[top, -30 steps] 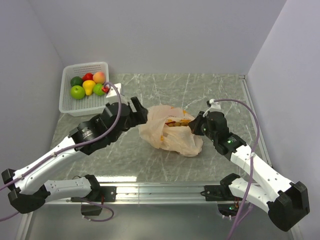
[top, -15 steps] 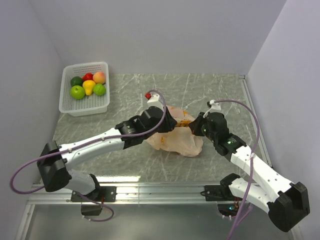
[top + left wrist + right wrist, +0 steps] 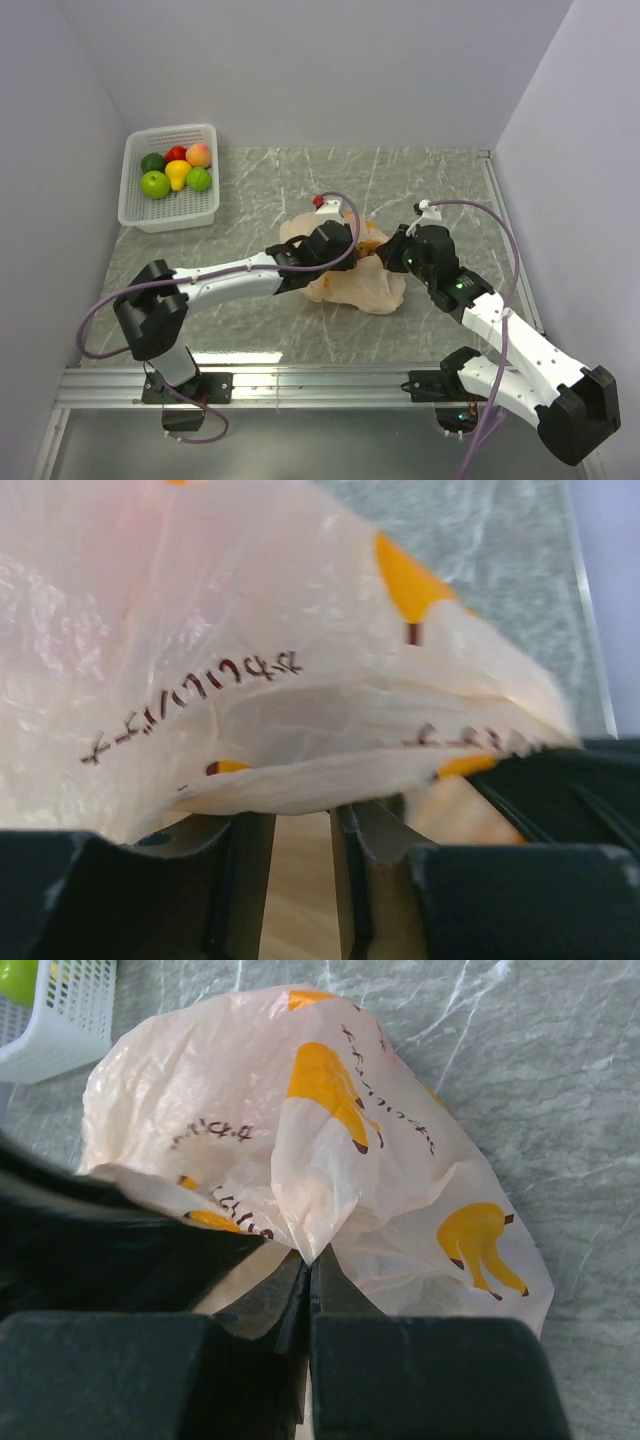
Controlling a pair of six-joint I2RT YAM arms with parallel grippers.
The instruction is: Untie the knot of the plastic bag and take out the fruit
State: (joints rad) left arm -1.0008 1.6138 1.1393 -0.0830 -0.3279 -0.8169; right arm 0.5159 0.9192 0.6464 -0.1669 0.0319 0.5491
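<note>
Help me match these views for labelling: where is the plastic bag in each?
Top external: plastic bag at mid-table.
Left wrist: bag fills the upper frame.
Right wrist: bag centre frame, a fold pinched in the right gripper.
Shared landmark: grey marble table, in all three.

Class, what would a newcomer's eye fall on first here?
The crinkly peach bag with banana prints lies in the middle of the table. The right gripper pinches a fold of it; the left gripper sits at its edge, jaws slightly apart. A white basket with a yellow pear and green apples stands in the far left corner.
</note>
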